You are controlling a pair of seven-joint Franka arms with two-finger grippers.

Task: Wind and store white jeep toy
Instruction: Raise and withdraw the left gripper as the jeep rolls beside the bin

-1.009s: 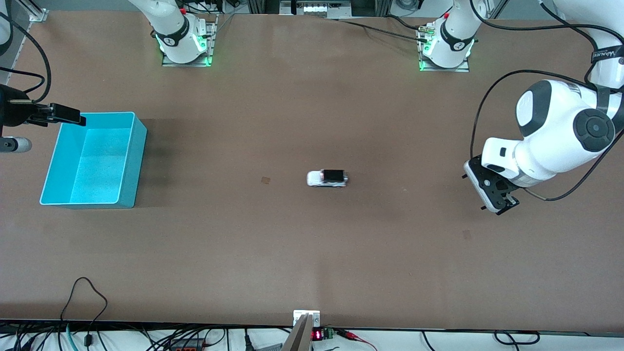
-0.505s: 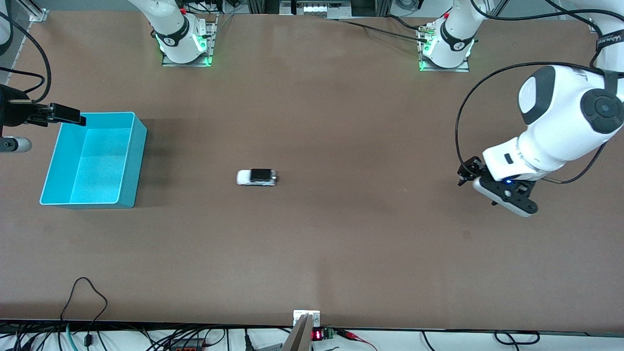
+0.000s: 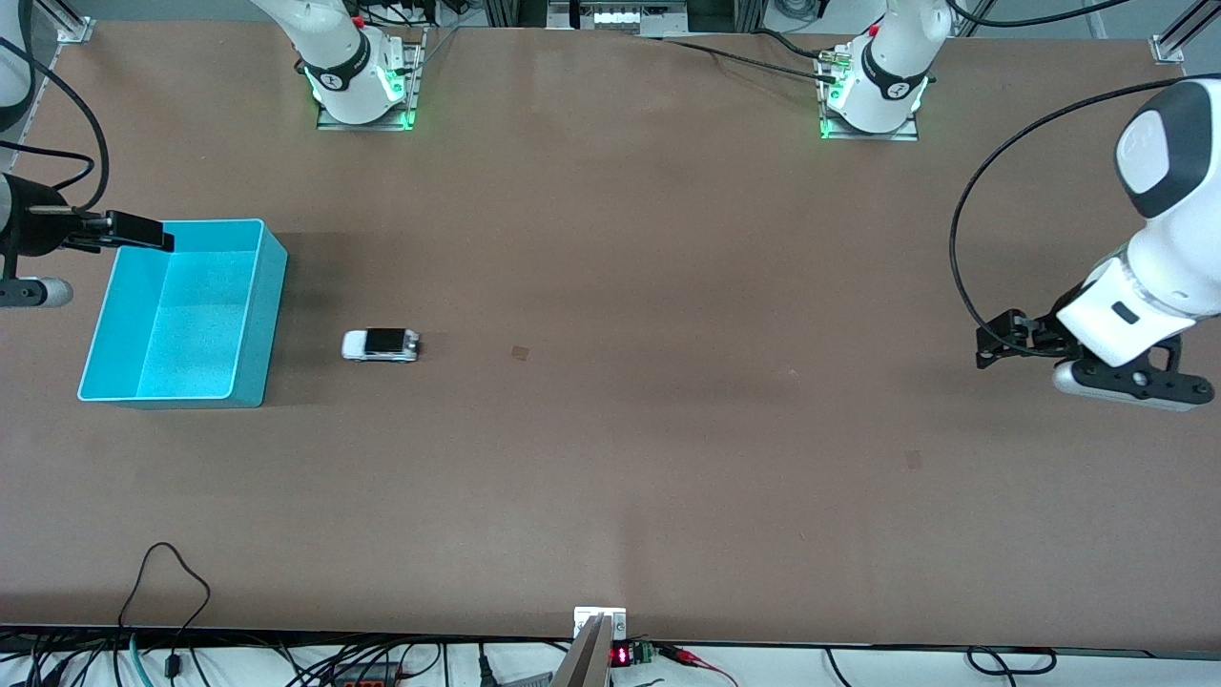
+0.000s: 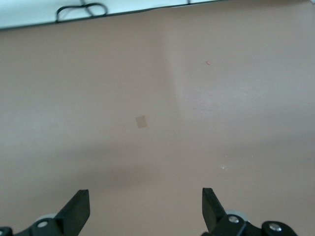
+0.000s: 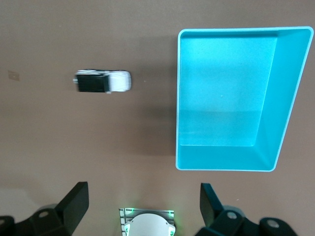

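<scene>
The white jeep toy (image 3: 381, 344) stands on its wheels on the brown table, a short way from the turquoise bin (image 3: 272, 315), on the side toward the left arm. It also shows in the right wrist view (image 5: 102, 81) beside the bin (image 5: 178, 98). The bin has nothing in it. My right gripper (image 3: 120, 240) hangs high at the right arm's end of the table, beside the bin, open and empty (image 5: 142, 206). My left gripper (image 3: 1130, 386) is over bare table at the left arm's end, open and empty (image 4: 145, 209).
A small tan square patch (image 3: 519, 353) lies on the table between the jeep and the middle; it shows in the right wrist view. Cables and a small display run along the table edge nearest the front camera (image 3: 620, 655).
The jeep has rolled by itself across the table from the middle toward the bin. The left arm has swung away toward its own end of the table. The right arm has barely moved.
</scene>
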